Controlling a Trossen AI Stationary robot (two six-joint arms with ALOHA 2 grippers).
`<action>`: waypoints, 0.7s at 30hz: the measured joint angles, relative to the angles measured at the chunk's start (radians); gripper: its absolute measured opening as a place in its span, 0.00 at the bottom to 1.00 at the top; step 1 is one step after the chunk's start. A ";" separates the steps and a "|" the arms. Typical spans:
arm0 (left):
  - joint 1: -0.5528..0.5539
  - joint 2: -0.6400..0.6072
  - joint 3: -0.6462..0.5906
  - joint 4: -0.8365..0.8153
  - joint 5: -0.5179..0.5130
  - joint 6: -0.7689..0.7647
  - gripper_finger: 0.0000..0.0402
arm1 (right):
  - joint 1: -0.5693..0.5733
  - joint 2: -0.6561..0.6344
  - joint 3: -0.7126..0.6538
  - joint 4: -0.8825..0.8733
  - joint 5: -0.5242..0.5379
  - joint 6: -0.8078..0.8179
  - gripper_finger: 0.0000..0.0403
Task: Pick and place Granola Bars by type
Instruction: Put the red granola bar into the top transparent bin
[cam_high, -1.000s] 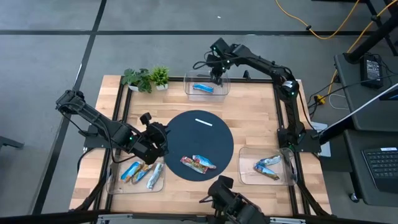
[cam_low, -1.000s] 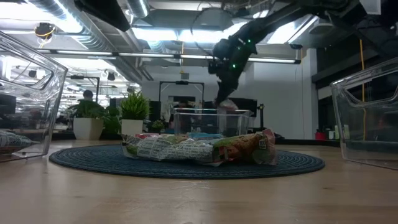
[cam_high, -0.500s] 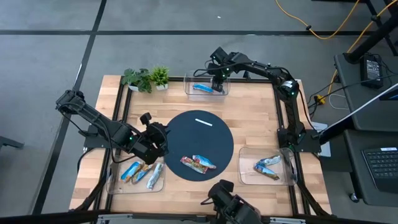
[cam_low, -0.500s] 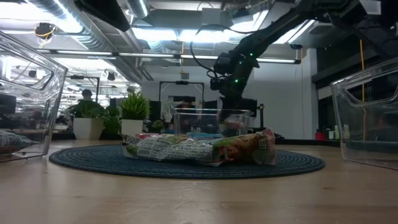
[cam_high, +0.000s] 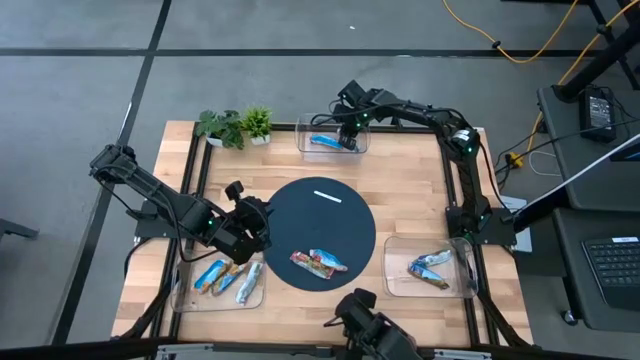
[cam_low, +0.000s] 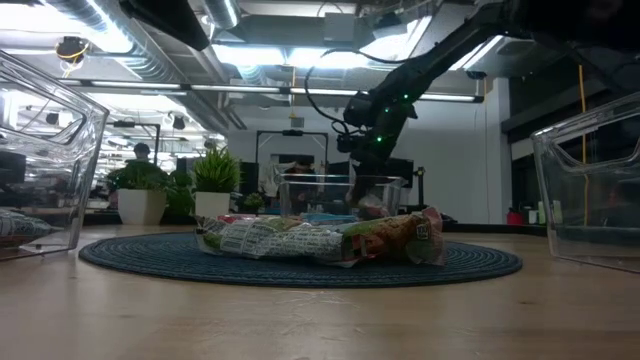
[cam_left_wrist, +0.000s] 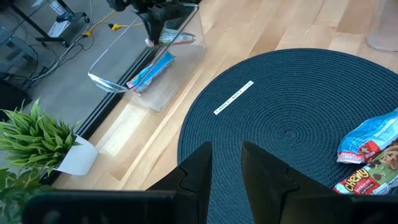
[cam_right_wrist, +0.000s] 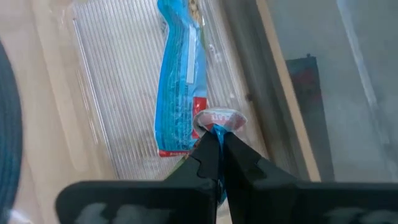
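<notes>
Left tray: clear plastic tray (cam_high: 222, 285) at the table's near-left corner, holding three foil-wrapped granola bars (cam_high: 228, 277), blue and silver-white.
Left gripper: left gripper (cam_high: 243, 228) hangs well above the left edge of the dark blue round woven mat (cam_high: 325, 232), beside that tray. Fingers (cam_left_wrist: 267, 171) stand slightly apart with only mat showing between them; it holds nothing and touches nothing.
Mat load: two bars, a red-orange-and-blue one and a blue-and-white one (cam_high: 319, 263), lie overlapping near the mat's front edge, not yet sorted. A thin white strip (cam_high: 327, 196) lies apart, toward the mat's far side.
Far tray: clear plastic tray (cam_high: 304, 124) at the far edge of the table, with one blue foil bar (cam_high: 326, 142) lying flat in it.
Right gripper: right gripper (cam_right_wrist: 216, 148) is over the far tray, tips pressed together on the crimped end of a blue-wrapped bar (cam_right_wrist: 216, 120), which is down in the tray beside the flat bar.
Right tray: clear tray (cam_high: 467, 281) at the near-right corner holds two more bars (cam_high: 430, 266).
Risk, grip: the pinch takes only a thin foil end, so the wrapper could slip out early or shift on release.
Drop point: the wrist view shows the held end close to the tray's wall on the table-edge side; let go there, the bar should stay in the tray.
Risk, stacking: settling across the flat bar, it could come to rest propped against the wall.
Risk, later: the overlapping pair on the mat may drag together when one is picked.
</notes>
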 joint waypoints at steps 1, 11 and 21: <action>0.000 0.000 0.000 0.000 0.000 0.000 0.19 | 0.000 0.004 0.000 -0.003 0.000 0.002 0.03; 0.000 0.000 0.000 0.000 0.001 -0.003 0.19 | 0.000 0.016 0.000 0.008 0.000 0.021 0.03; 0.000 0.000 0.000 0.001 0.000 -0.003 0.19 | 0.000 0.016 0.000 0.003 0.000 0.022 0.04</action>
